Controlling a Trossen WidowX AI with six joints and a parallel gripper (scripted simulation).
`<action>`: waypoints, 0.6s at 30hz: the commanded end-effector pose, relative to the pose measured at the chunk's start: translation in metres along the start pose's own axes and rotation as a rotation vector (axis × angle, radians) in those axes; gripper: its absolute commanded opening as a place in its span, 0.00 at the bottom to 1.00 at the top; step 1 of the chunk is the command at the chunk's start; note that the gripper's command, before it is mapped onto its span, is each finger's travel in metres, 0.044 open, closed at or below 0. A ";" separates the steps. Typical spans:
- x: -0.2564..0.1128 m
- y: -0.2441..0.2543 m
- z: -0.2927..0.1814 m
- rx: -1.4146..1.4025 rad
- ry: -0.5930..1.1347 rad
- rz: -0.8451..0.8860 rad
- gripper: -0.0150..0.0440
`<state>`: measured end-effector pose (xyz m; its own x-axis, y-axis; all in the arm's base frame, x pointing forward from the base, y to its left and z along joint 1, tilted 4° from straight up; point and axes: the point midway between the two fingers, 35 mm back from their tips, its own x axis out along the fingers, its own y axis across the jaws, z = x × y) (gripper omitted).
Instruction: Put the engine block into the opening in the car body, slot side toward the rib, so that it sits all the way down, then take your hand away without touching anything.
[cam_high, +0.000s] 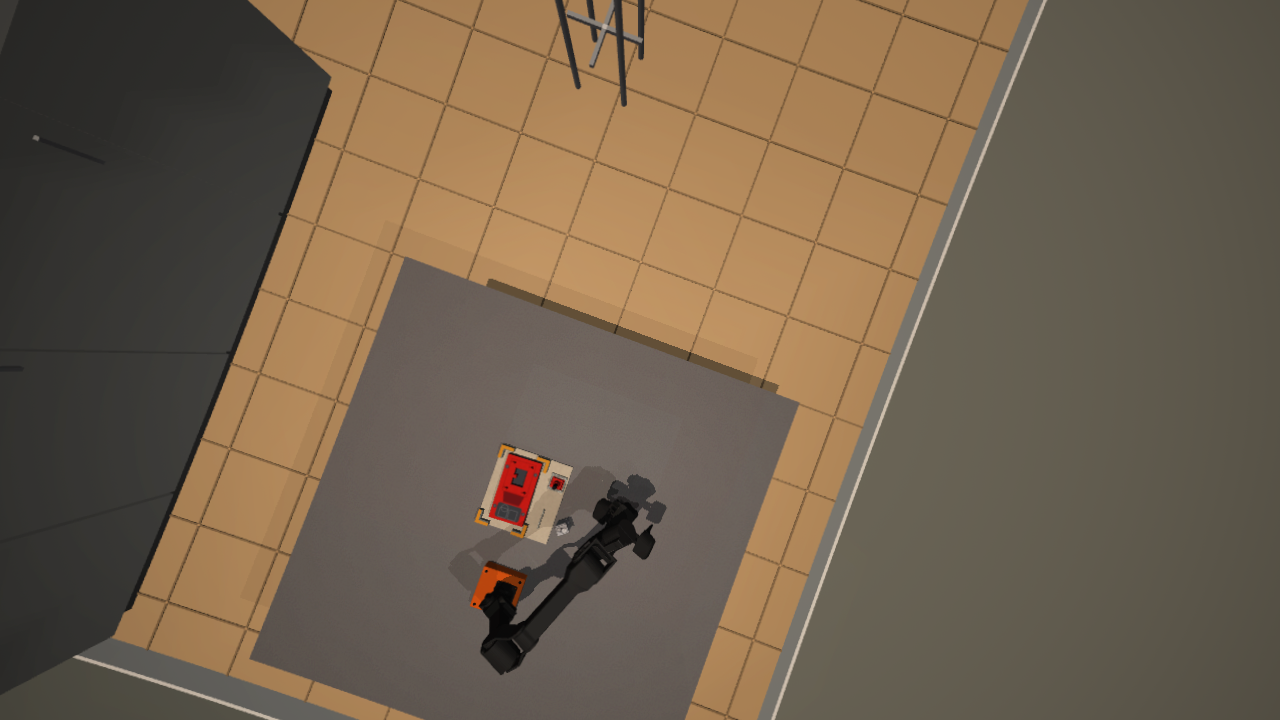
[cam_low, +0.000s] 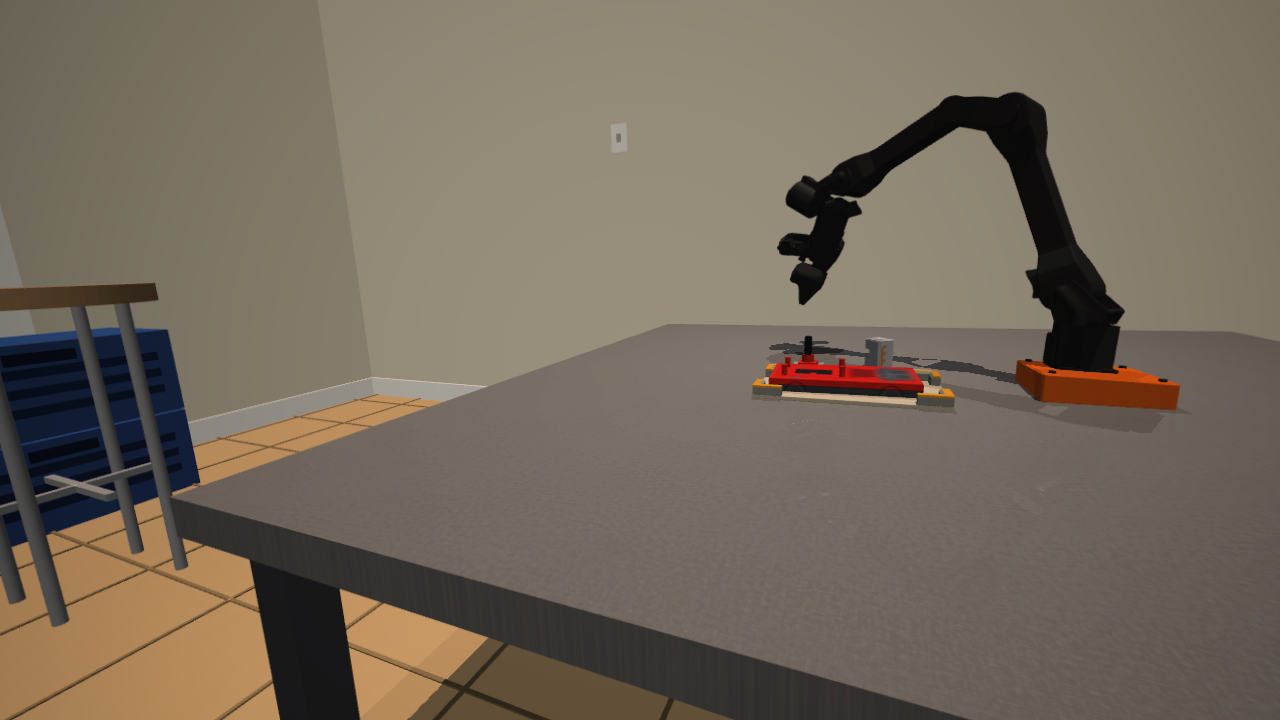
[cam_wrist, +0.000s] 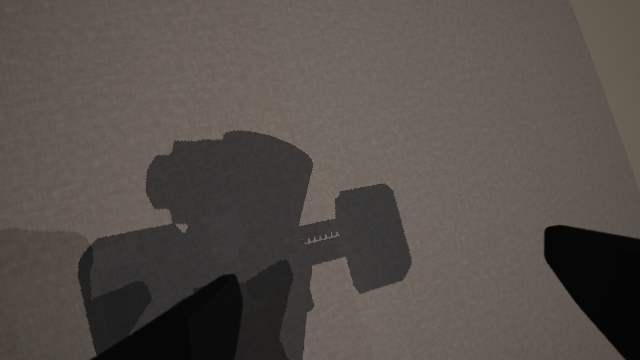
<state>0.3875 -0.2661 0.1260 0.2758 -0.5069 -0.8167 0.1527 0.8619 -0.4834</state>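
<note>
The engine block (cam_high: 563, 526) (cam_low: 879, 351), a small light grey block, stands upright beside the car body, at the edge of the cream board (cam_high: 548, 517) (cam_low: 850, 399). The red car body (cam_high: 513, 488) (cam_low: 805, 379) lies flat on the board between orange-and-grey corner pieces. A dark patch, apparently its opening, shows in its upper half in the top view. The slot and rib are too small to tell. My gripper (cam_high: 624, 527) (cam_low: 793, 268) (cam_wrist: 390, 266) is wide open and empty, high above the table, to the right of the block and board in the top view.
A small red piece with a black upright peg (cam_high: 556, 483) (cam_low: 808, 347) is on the board beside the car body. The orange arm base (cam_low: 1092, 391) stands on the grey table (cam_high: 375, 501) (cam_low: 537, 501). The arm's shadow falls on the table. A stool (cam_low: 161, 447) stands beyond the table edge.
</note>
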 end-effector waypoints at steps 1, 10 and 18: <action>-0.015 0.023 -0.013 -0.118 0.028 0.079 1.00; -0.049 0.069 -0.048 -0.367 0.087 0.254 1.00; -0.083 0.104 -0.084 -0.573 0.126 0.411 1.00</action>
<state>0.3159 -0.1533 0.1171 0.1205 -0.2182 -0.9684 -0.3932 0.8853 -0.2484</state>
